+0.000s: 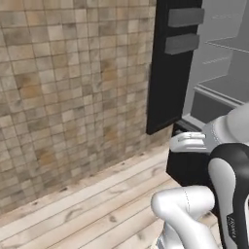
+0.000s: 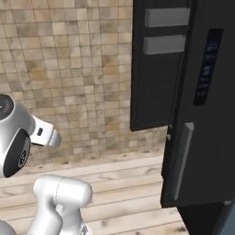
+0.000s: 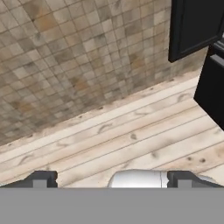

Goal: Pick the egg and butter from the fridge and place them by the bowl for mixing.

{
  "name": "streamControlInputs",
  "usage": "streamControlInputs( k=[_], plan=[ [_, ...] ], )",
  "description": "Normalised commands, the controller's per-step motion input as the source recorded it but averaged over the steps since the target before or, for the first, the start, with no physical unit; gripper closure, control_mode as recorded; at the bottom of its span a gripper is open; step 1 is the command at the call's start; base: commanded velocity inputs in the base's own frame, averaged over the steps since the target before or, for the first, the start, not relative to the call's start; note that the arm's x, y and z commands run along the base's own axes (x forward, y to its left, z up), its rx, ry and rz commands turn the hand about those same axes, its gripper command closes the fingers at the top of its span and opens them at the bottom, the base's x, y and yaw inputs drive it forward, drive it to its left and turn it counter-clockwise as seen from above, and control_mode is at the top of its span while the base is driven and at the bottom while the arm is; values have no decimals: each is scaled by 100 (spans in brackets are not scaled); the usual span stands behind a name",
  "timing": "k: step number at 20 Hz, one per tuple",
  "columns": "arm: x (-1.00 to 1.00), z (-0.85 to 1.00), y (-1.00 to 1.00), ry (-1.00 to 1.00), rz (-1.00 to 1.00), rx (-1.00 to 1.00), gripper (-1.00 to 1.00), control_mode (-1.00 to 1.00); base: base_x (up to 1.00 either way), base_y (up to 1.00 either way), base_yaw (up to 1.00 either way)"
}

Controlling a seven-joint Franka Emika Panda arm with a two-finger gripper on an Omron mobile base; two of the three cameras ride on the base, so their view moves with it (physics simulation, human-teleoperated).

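Note:
The fridge [image 1: 214,73] stands at the right with its black door [image 1: 168,82] swung open and grey bins [image 1: 186,17] on the door's inner face. Light grey shelves show inside, and I see no food on them from here. From the right base view, the fridge [image 2: 206,114] shows its black side and a long grey handle [image 2: 183,156]. My gripper [image 3: 113,179] is open, fingertips [image 3: 41,178] far apart with nothing between them, facing the floor left of the fridge door [image 3: 197,26]. The egg, the butter and the bowl are out of view.
A tan tiled wall [image 1: 73,87] runs along the left up to the fridge. Pale wooden floor planks [image 1: 97,204] lie below it, with open floor between the wall and my arm. The lower black fridge body [image 3: 214,92] juts out at the right.

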Motion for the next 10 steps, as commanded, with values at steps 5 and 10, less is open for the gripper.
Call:
streamControlInputs(
  k=[5, 10],
  plan=[
    [0, 0, 0, 0, 0, 0, -100, 100, 100, 13, -50],
    [0, 0, 0, 0, 0, 0, -100, 100, 98, 50, -60]
  ],
)
